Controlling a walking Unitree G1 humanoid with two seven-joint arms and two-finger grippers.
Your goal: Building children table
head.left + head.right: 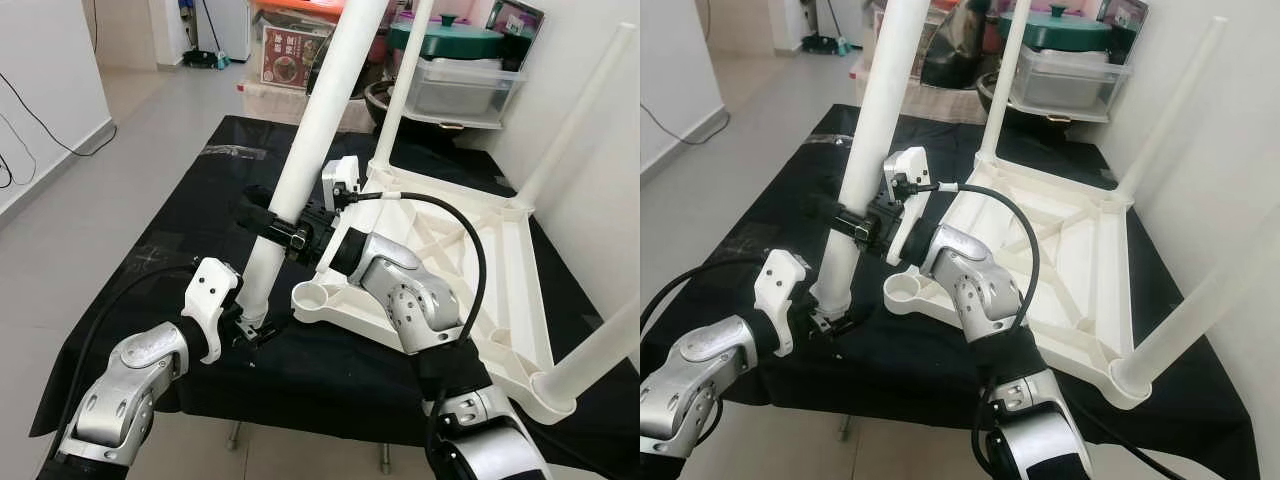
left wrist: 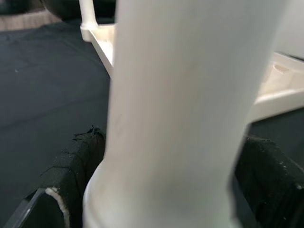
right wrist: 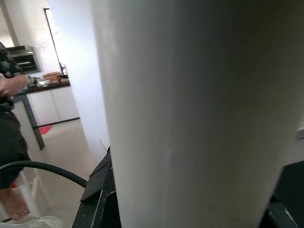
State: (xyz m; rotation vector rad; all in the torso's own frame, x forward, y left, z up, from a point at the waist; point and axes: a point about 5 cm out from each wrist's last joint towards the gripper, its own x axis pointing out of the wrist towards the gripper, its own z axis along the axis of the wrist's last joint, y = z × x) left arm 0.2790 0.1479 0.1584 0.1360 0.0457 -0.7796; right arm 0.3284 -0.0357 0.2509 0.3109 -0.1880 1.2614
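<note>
Children's table frame [image 1: 470,270] is lying upside down on a tabletop covered by a black cloth [image 1: 150,230], its underside ribs facing up so the corner sockets can be reached. Three white legs are already standing up from its corners, and the near-left socket [image 1: 318,296] is gaping empty. A fourth, loose leg [image 1: 300,165] is being held just beside that socket, tilted, with its lower end hovering close above the cloth and its top leaning away toward the far side.

Both arms are sharing the leg. The left gripper [image 1: 250,325] is pinching it near the bottom end, its fingers [image 2: 71,175] closed against either side of the tube, probably to steer that end. The right gripper [image 1: 275,228] is clamping it higher up, its black fingers wrapped round the tube, which likely carries the weight and controls the tilt.

Judging by this, the step in hand is seating the last leg; the lower end is needing to travel across to the open socket and be stood upright over it. Behind the tabletop, storage boxes [image 1: 455,85] are stacked against the wall. A person [image 3: 12,128] is standing by a kitchen counter in the right wrist view.
</note>
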